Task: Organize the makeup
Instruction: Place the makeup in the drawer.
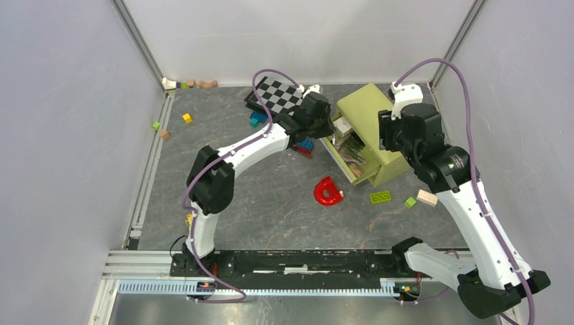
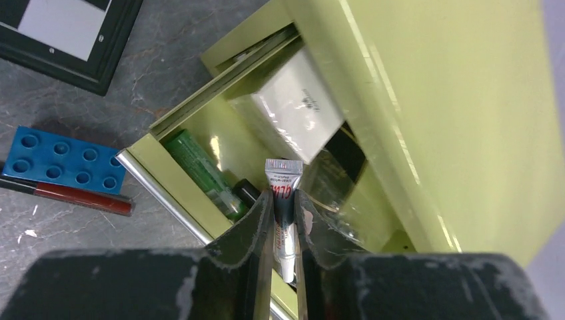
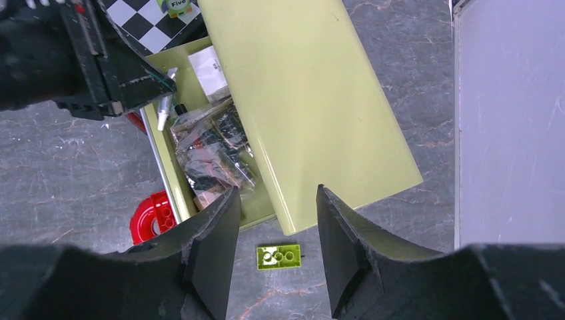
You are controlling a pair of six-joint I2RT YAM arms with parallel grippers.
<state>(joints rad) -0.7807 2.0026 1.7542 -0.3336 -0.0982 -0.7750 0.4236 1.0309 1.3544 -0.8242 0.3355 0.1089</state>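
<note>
A green drawer box [image 1: 371,112] lies at the back right with its drawer [image 2: 170,179] pulled open. My left gripper [image 2: 284,197] is shut on a small silver tube [image 2: 282,175] of makeup and holds it over the open drawer. Inside the drawer lie a green tube [image 2: 200,170], a white packet [image 2: 293,107] and clear bags of dark cosmetics [image 3: 213,153]. A slim red and black stick [image 2: 73,195] lies on the table beside the drawer. My right gripper [image 3: 276,193] hangs open above the box's near corner, holding nothing.
A checkerboard [image 1: 279,95] lies behind the left gripper, with a blue brick [image 2: 63,160] near it. A red horseshoe piece [image 1: 328,192] and a green brick [image 3: 278,256] sit in front of the box. Small bricks dot the far left. The side wall [image 3: 506,120] stands close on the right.
</note>
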